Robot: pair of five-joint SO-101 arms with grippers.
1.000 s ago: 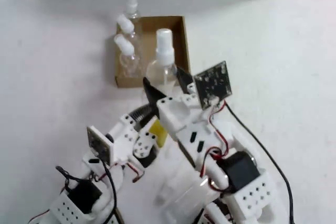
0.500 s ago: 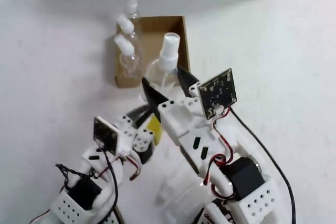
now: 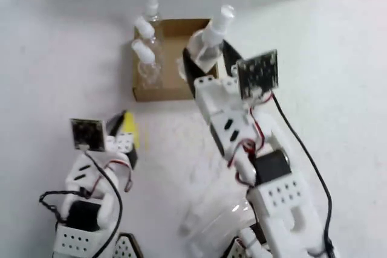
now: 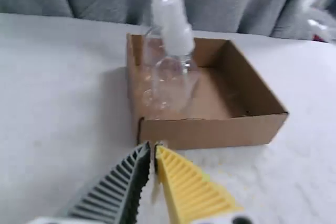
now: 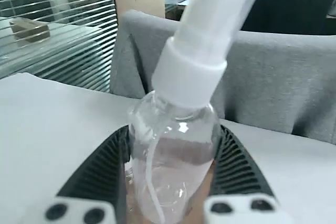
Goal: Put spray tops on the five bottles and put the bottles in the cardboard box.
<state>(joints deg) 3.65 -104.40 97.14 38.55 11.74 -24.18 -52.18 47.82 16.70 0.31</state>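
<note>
The right jaws are clamped on a tilted clear bottle (image 5: 173, 150) with its spray top (image 5: 202, 56) fitted, at the right edge of the cardboard box (image 3: 158, 93). The left jaws are pressed together above the desk (image 3: 60, 58) near the box front. Three capped bottles (image 3: 149, 69) are stood in the box's left side.

A white table (image 3: 326, 58) spans the scene, and its straight far edge runs from left to right in the high view. Seen close in the left wrist view, its surface looks matt and faintly grained. 1 brown cardboard box (image 3: 158, 92) stands flat on it toward the far side, a little left of the middle, with its open side up and all 4 low walls upright. White tabletop borders the box on each side. Toward the near edge, right of the middle, lies 1 piece of clear plastic (image 3: 202, 219), too faint to identify.
</note>
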